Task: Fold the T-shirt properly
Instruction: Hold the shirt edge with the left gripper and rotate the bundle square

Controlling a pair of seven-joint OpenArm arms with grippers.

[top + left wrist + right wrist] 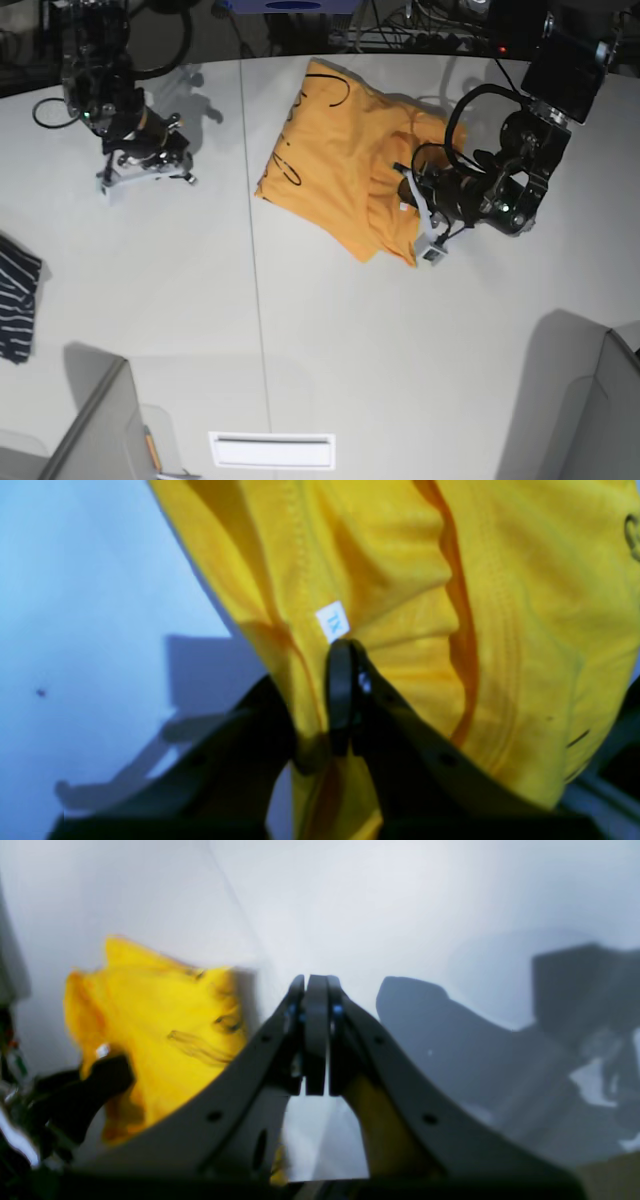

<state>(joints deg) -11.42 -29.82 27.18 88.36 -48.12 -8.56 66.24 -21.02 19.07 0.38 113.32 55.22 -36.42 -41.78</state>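
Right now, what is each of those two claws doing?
Left end effector: closed on the T-shirt, just below its white neck tag.
Right end effector: closed, holding nothing.

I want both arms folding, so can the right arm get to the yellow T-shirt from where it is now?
Probably yes: bare table lies between the shut right gripper and the T-shirt, though it looks a long stretch.

T-shirt [340, 165] lying crumpled on white table, far side, right of seam. Orange-yellow cotton, black line markings showing along left edge. Bunched into rough diagonal heap, folds piling toward right. Small white neck tag [332, 621] showing among gathered folds.
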